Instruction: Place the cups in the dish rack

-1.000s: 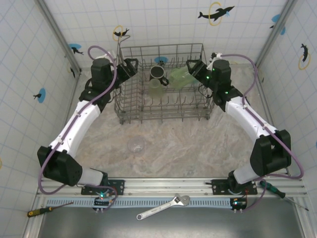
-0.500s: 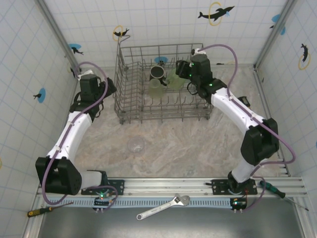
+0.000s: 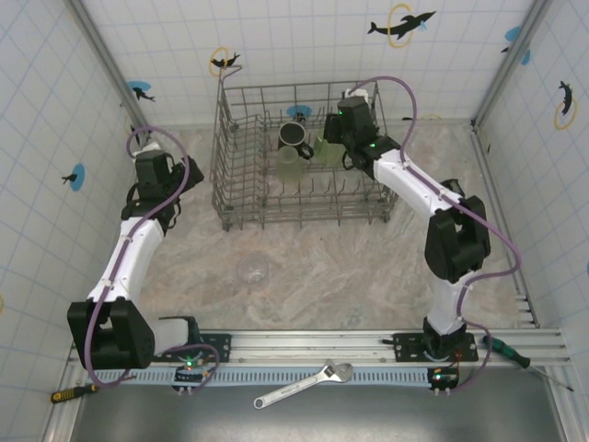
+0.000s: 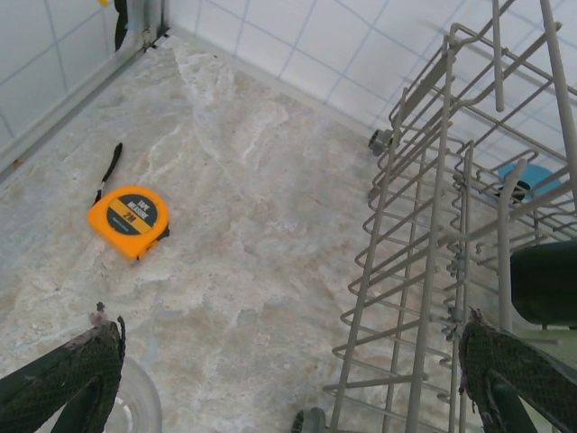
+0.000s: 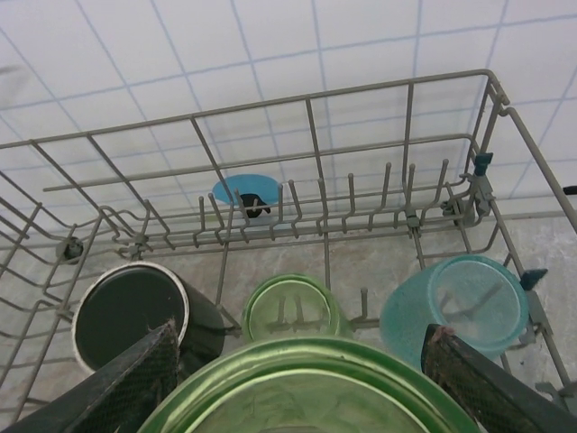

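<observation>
- Grey wire dish rack (image 3: 241,198) is set at 12 o'clock on the marble table (image 3: 350,267). Its long axis runs from 9 to 3 o'clock, and its far wall is near the tiled back wall.
- A light-green cup (image 5: 306,392) is clasped by the right gripper (image 5: 302,334) above the rack, mouth turned to the wrist camera.
- Below it in the rack, a black mug (image 5: 131,320) is stood mouth up at 9 o'clock, with a green tumbler (image 5: 287,311) beside it. A teal tumbler (image 5: 464,307) is tilted at 3 o'clock, near the end wall.
- The left gripper (image 4: 290,327) is held spread wide and released, just outside the rack's 9 o'clock wall.
- A clear cup (image 3: 252,269) is seen on bare table at 7 o'clock of the rack, apart from it.
- An orange tape measure (image 4: 129,219) is laid flat on the table.
</observation>
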`<state>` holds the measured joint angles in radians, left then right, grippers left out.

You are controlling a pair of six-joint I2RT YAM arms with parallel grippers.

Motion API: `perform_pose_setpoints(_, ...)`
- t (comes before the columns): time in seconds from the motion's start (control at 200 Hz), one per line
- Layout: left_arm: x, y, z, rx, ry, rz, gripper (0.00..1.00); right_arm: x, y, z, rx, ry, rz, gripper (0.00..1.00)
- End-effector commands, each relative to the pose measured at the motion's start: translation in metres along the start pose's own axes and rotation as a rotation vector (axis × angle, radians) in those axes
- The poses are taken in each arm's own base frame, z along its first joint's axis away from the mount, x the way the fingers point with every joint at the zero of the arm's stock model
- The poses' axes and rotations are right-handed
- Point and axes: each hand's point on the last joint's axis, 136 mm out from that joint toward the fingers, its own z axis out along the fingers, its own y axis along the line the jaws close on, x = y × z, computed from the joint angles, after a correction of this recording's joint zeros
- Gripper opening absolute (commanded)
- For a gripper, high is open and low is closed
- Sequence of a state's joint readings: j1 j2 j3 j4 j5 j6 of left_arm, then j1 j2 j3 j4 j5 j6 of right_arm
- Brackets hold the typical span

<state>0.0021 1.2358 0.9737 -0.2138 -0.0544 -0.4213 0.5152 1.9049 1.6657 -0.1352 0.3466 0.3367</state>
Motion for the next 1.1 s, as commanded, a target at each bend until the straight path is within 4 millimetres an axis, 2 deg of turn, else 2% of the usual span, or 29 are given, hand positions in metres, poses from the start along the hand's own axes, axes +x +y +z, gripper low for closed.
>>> perform_pose_setpoints(0.0,-0.003,0.009,-0.002,0.001,-0.018,0.006,0.98,-0.020,-0.002,0.007,0.024,-0.054,-0.006,0.42)
perform_pose_setpoints(0.47,-0.011,0.027,0.005,0.095,-0.010,-0.131,0.98,-0.005,-0.003,0.033,0.029,-0.030,-0.033,0.43)
perform_pose_setpoints(0.776,-0.008,0.016,0.007,0.160,0.025,-0.126,0.98,0.004,0.009,0.048,0.021,-0.013,-0.044,0.44)
perform_pose_setpoints(1.096,-0.010,0.016,0.004,0.159,0.012,-0.126,0.98,0.022,0.006,0.055,0.051,0.020,-0.083,0.46)
